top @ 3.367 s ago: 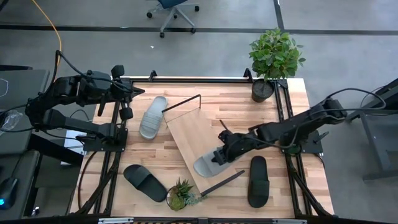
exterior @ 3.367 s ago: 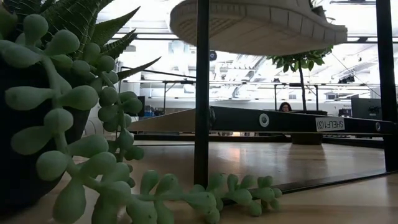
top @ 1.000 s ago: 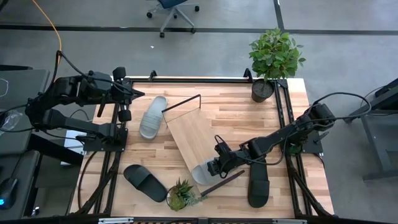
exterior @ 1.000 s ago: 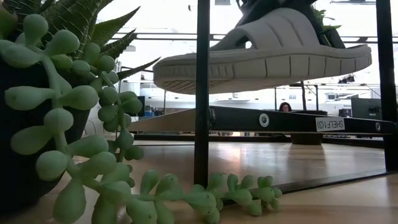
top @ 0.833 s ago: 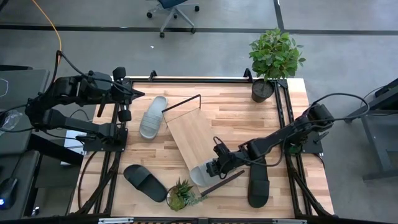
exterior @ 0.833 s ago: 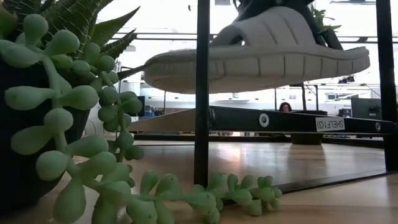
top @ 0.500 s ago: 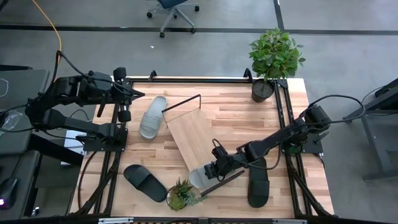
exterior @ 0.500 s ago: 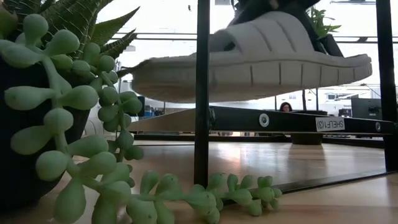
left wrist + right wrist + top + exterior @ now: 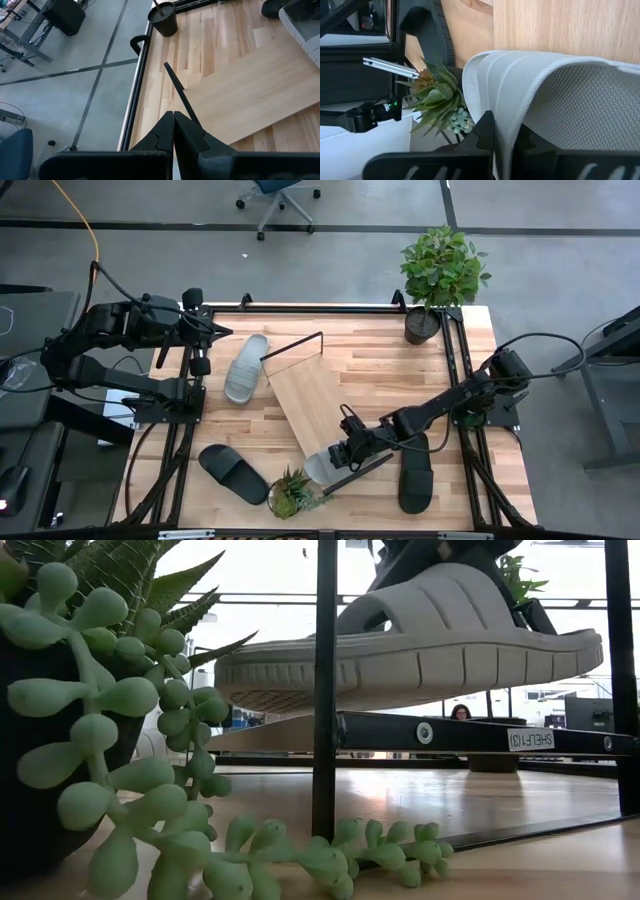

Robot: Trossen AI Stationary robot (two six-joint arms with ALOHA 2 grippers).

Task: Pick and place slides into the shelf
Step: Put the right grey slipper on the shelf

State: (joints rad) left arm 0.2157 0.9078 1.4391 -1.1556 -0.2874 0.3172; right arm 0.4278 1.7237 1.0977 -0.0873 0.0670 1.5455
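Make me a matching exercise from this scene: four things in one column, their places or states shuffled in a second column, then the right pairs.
Things:
1. grey slide in the right gripper
2. second grey slide
3. left gripper
4. potted tree

Places or states:
A. shut on nothing, beside the table's left edge
B. at the table's far right corner
C. held over the shelf's near end
D. lying on the table beside the shelf's far end

Pairs: 1-C, 2-D, 3-A, 4-B

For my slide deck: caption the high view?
Right tool carries a grey slide over the shelf's near end.
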